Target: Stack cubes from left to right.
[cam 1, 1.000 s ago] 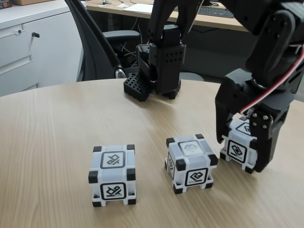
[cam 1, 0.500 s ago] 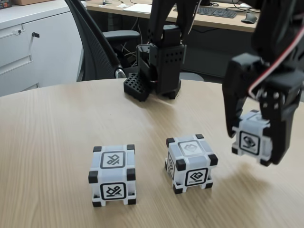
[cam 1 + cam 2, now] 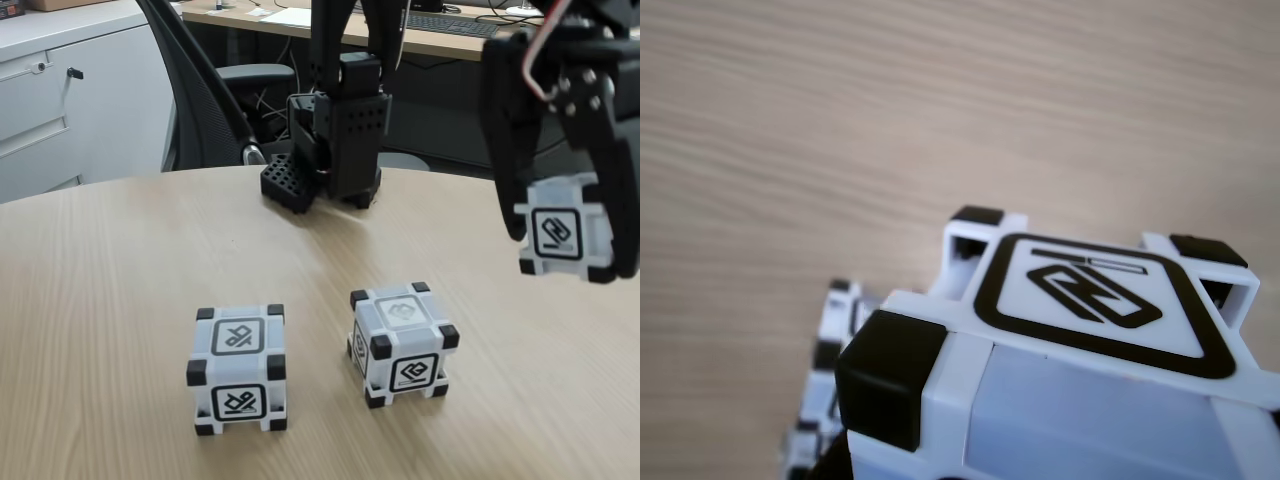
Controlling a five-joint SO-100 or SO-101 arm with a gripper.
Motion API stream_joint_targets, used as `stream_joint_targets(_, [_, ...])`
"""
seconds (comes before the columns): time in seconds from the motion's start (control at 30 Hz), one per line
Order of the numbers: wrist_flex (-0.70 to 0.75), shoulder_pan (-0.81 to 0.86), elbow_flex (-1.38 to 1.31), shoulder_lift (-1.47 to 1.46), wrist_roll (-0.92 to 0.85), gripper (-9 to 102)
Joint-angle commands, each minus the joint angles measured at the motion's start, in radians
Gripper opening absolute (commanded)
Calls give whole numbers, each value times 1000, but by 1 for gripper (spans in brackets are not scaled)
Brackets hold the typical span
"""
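Tool (image 3: 567, 262): black, two-fingered, at the right of the fixed view, clamped on one cube and held clear above the surface (image 3: 100, 300). One black finger (image 3: 512, 160) runs down the left side of the cube; the other stands against its right side at the picture's edge.

Held cube (image 3: 562, 233): white-grey with black corner blocks, a black-framed glyph facing the camera, sitting slightly tilted between the fingers, well above the wood. In the other view the same cube (image 3: 1080, 340) is seen close up, glyph face uppermost, wood grain beyond it.

Middle cube (image 3: 402, 342): resting on the surface, below and to the left of the tool, turned a little so three glyph faces show. In the other view a blurred cube (image 3: 840, 340) lies on the wood beneath the held one; which one it is, I cannot tell.

Left cube (image 3: 237, 368): resting on the surface, apart from the middle cube, squarer to the camera.

Arm base (image 3: 335, 130): black, at the far edge of the surface.

Office chair (image 3: 205, 90): dark mesh back, behind the surface, left of the base.

Cabinet (image 3: 70, 100): pale, at far left.

Desk (image 3: 430, 30): in the background, carrying a keyboard (image 3: 450, 25).
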Motion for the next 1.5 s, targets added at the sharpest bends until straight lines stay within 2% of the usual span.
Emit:
stream_joint_targets(0.0, [5, 100, -51, 114, -12, 0])
stream_joint_targets(0.5, [-6, 526, -46, 141, -133, 0])
stream_joint_targets(0.77, [-9, 680, -35, 127, -196, 0])
stream_joint_targets(1.23, [-9, 752, -29, 120, -193, 0])
stream_joint_targets(1.47, [-9, 752, -29, 2, -178, 0])
